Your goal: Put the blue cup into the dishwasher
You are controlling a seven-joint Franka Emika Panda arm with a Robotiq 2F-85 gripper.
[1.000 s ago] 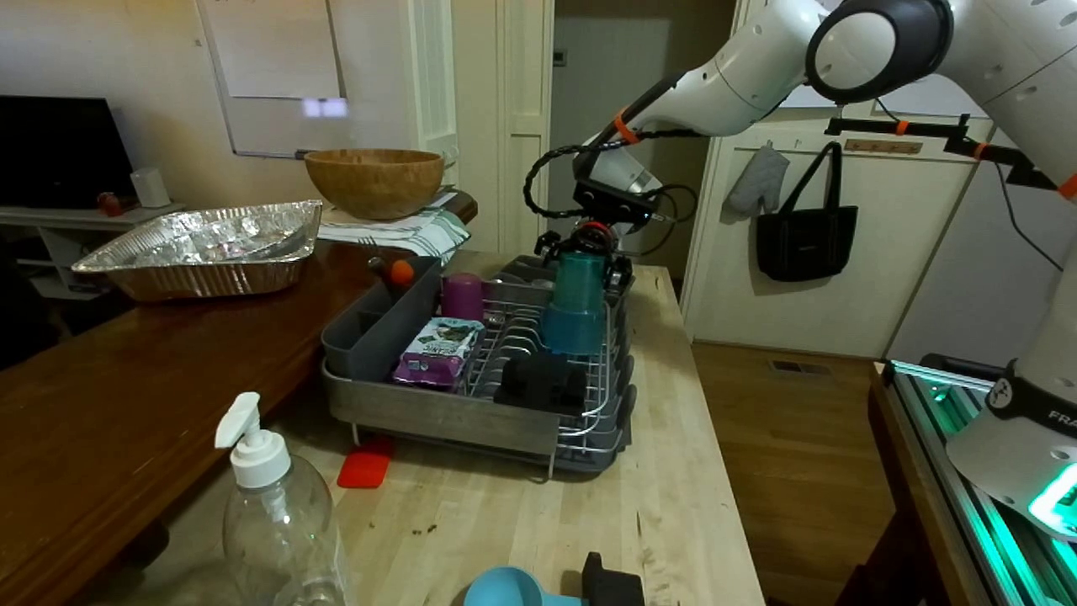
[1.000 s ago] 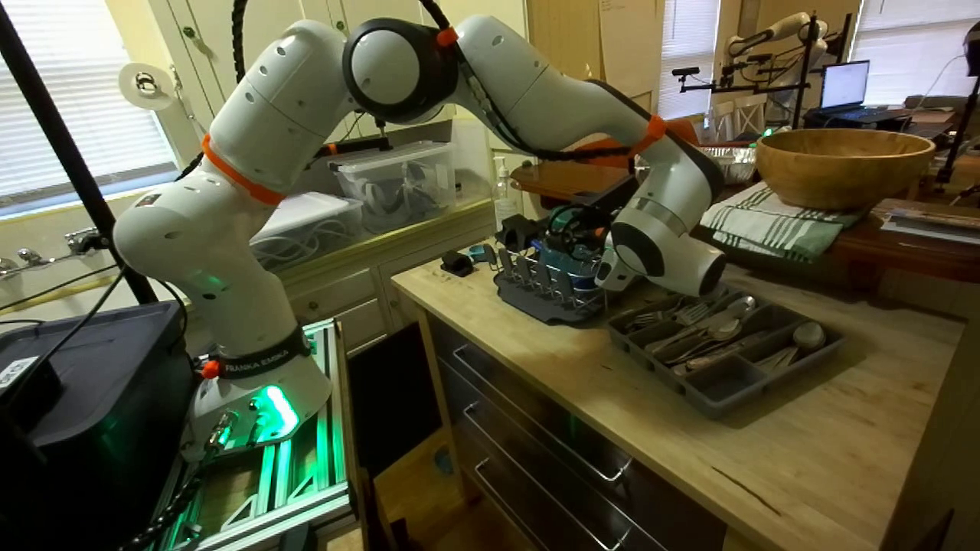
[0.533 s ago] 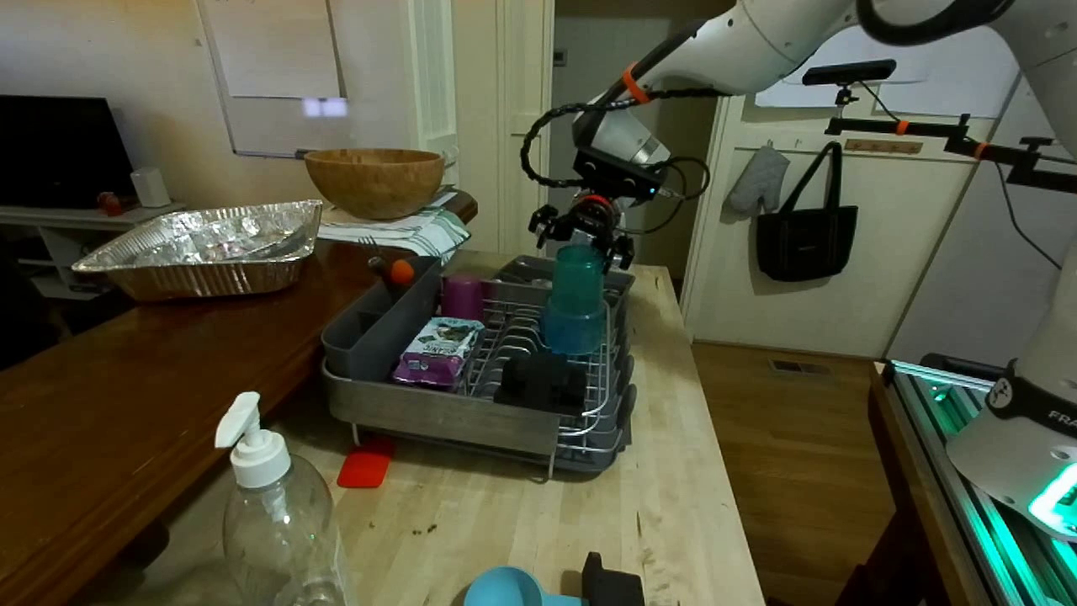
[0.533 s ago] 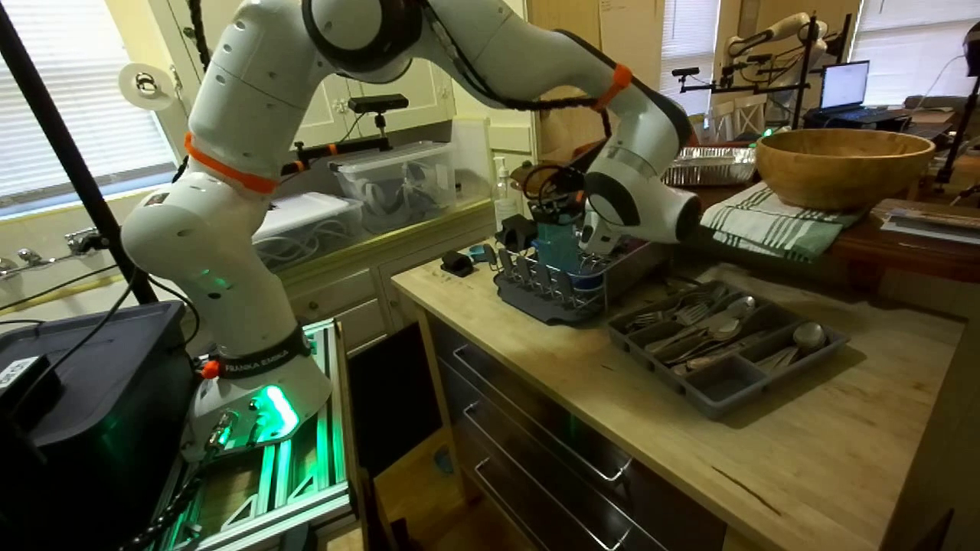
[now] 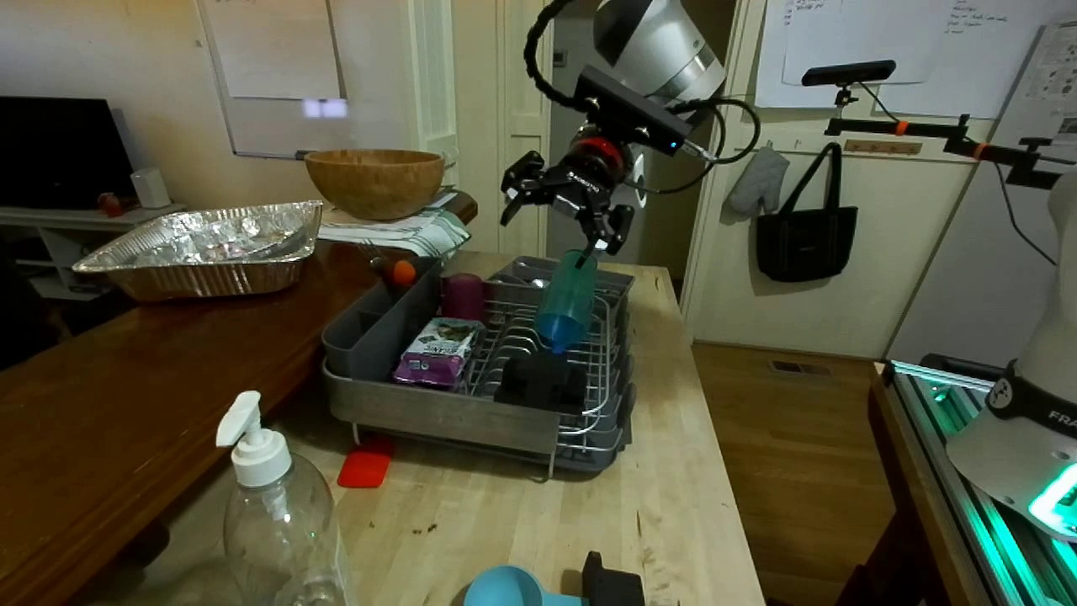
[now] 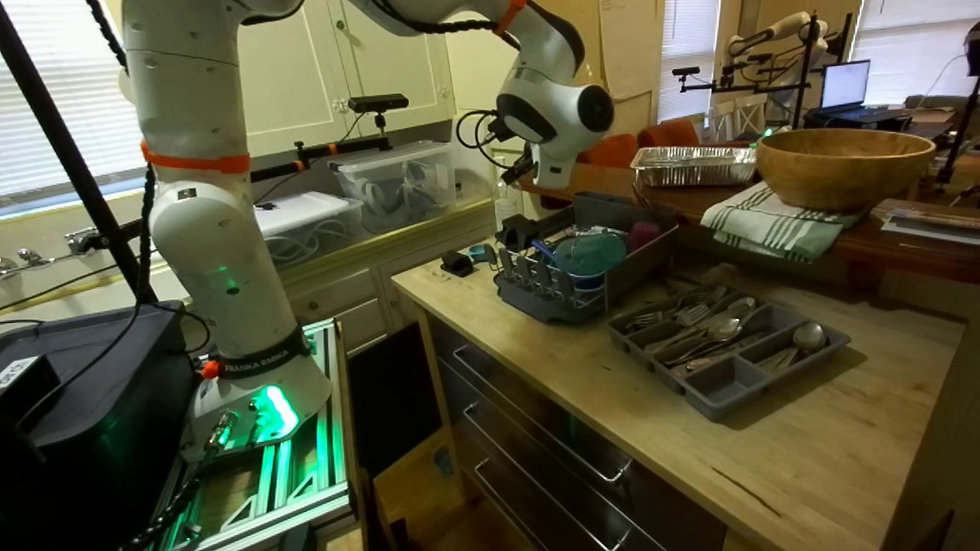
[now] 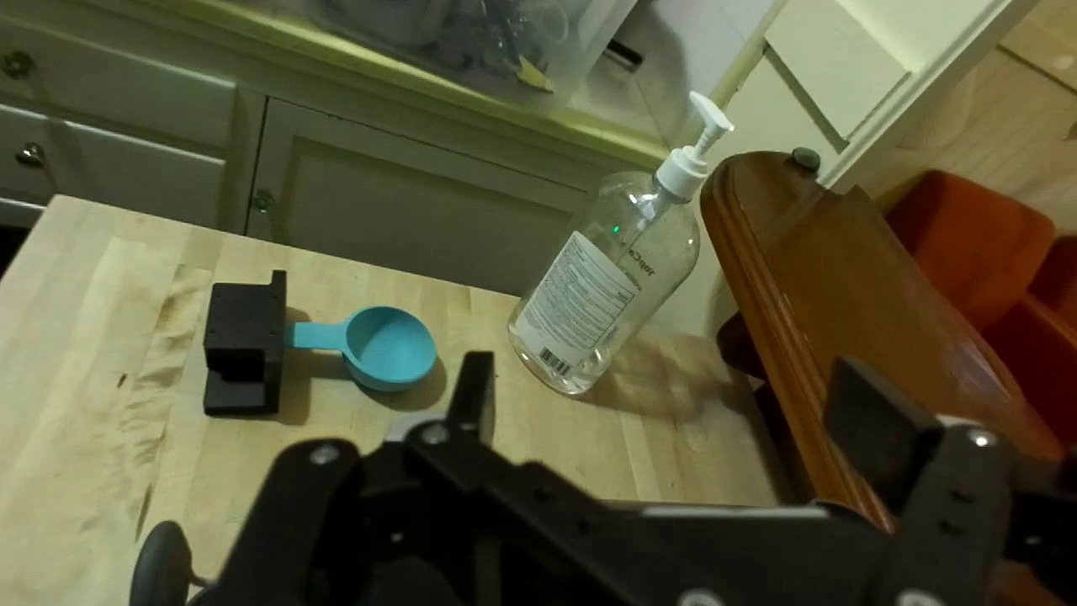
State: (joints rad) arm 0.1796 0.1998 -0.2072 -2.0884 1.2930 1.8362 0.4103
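A: Starting with the blue cup [image 5: 565,295]. Located where?

B: Inside the dish rack [image 5: 446,415]. Tilted, not upright. Visible there in both exterior views.

A: Now for the end effector [image 5: 543,241]. Reading how?

B: Above the dish rack. Spread wide, with fingers [image 7: 474,391] well apart in the wrist view too. Mostly hidden behind the arm [image 6: 547,115] in an exterior view.

A: Touching the blue cup?

B: Can't tell. In an exterior view, see one fingertip [image 5: 583,256] overlapping the upper end of the blue cup.

A: Also inside the dish rack?

B: Add a purple cup [image 5: 463,296], a purple-and-white packet [image 5: 436,353] and a black object [image 5: 541,383]. Note the black object close to one end of the dish rack; too dark to identify. Add a grey utensil holder [image 5: 347,364] along one side of the dish rack, with an orange item [image 5: 404,273] in it.

A: Moving to the surface [image 5: 665,404]. Seeing what?

B: Log a cutlery tray [image 6: 717,398] just beside the dish rack, with metal cutlery [image 6: 724,330] inside. Log a red flat piece [image 5: 367,463] at the foot of the dish rack; can't tell whether partly underneath. Farther from the dish rack, log a pump bottle [image 7: 589,295], upright, and a blue scoop [image 7: 389,353] with its handle meeting a black block [image 7: 244,337].

A: And past that?

B: Off to one side of the dish rack, on a separate brown surface [image 5: 151,370], log a foil tray [image 5: 223,282], plus a wooden bowl [image 5: 374,185] sitting on a striped towel [image 5: 429,234].
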